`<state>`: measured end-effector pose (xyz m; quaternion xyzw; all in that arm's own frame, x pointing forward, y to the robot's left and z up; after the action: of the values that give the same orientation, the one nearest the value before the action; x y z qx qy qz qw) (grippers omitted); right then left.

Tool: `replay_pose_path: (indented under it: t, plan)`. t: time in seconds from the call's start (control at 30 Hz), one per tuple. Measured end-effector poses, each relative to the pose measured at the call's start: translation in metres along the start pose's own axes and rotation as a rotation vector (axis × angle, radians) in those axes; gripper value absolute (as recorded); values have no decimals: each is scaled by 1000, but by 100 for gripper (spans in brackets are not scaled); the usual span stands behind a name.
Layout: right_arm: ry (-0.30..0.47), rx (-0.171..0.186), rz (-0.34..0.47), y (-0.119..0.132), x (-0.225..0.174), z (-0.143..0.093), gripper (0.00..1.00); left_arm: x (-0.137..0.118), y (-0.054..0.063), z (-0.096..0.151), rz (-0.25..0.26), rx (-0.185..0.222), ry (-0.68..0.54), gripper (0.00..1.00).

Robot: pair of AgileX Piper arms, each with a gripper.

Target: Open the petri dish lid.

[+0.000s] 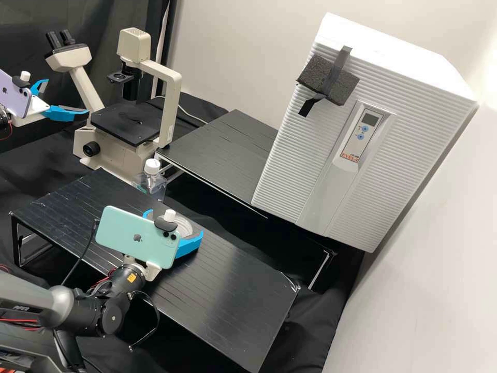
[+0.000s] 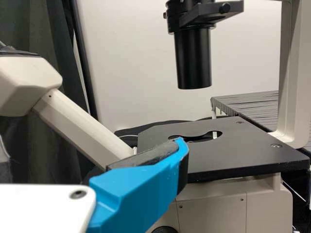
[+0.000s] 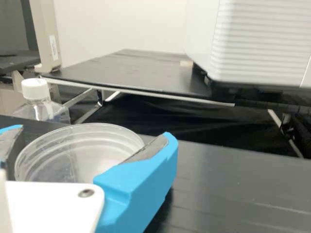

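The left gripper [image 1: 61, 98] stands open at the far left of the high view, well away from the dish. In the left wrist view, its blue finger [image 2: 138, 194] has nothing against its dark pad. A clear round petri dish [image 1: 182, 226] is on the front black platform, partly hidden by a phone. The right gripper [image 1: 173, 230] is low over that platform, its fingers shut on the dish from opposite sides. In the right wrist view, the right gripper [image 3: 93, 138] has the petri dish [image 3: 87, 155] between its dark pads; whether lid and base are apart, I cannot tell.
Behind the front platform [image 1: 233, 282] stand a clear bottle [image 1: 151, 178] with a white cap and a microscope [image 1: 129, 122]. A rear black platform [image 1: 220, 150] lies beside a large white ribbed incubator [image 1: 290, 155].
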<state>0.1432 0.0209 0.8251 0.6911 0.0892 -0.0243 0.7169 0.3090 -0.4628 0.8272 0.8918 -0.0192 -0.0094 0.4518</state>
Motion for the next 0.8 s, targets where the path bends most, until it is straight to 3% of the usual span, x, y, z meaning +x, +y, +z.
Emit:
replay_pose_path:
  t: [0.27,0.37,0.67,0.8]
  plan:
    - [59,-63,41,6,-6,-5,0,0,0,0,0,0,0,100]
    - [75,-65,90,13,-9,-2,0,0,0,0,0,0,0,100]
    - [-63,5,203,28,-16,24,0,0,0,0,0,0,0,100]
    - [-128,96,256,33,-16,39,0,0,0,0,0,0,0,100]
